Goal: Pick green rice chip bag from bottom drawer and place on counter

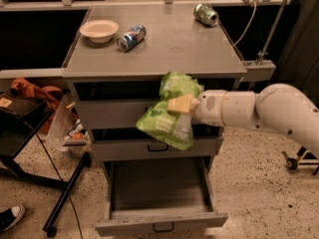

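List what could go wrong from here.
The green rice chip bag hangs loosely from the gripper, just below the front edge of the counter; it may snag there and slip free. Dropped, it would fall toward the open bottom drawer or floor. A wide swing might hit the blue can.

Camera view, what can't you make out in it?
Camera view:
Pincer, clamped on the chip bag before the upper drawers: far side hidden by the bag.
Arm: cut off by the right edge.
Blue can label: too small to read.
Shoe: cut by the left edge.
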